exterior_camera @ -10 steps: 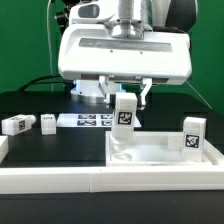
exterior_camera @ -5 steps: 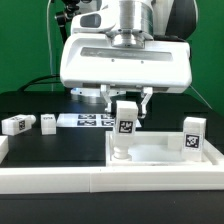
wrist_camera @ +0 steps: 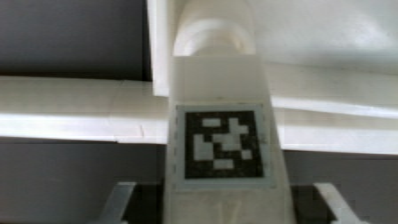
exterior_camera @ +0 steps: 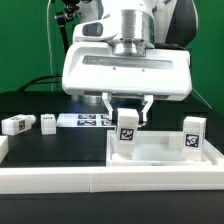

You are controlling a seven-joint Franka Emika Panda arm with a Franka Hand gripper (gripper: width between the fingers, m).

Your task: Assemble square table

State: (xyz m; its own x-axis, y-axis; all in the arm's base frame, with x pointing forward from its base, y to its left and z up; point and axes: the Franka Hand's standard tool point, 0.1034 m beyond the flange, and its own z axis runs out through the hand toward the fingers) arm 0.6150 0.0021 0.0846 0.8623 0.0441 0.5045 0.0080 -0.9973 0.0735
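The fingers (exterior_camera: 109,103) (wrist_camera: 135,205) are clenched on the top of one leg (exterior_camera: 128,128) (wrist_camera: 222,110), one on each flank. The leg stands upright with its long axis vertical. Its tag faces the exterior camera and its lower end points down at the slab (exterior_camera: 165,155) (wrist_camera: 71,105), near the slab's front corner on the exterior view's left. In the wrist view the leg runs straight away from the fingers to a rounded far end over the slab's white edge. A second leg (exterior_camera: 192,135) stands upright on the slab at the exterior view's right. Two more legs (exterior_camera: 14,124) lie on the black counter (exterior_camera: 60,145) at the left, near the marker board (exterior_camera: 85,120). A white rail (exterior_camera: 50,178) crosses the front. A green backdrop (exterior_camera: 25,50) hangs behind.
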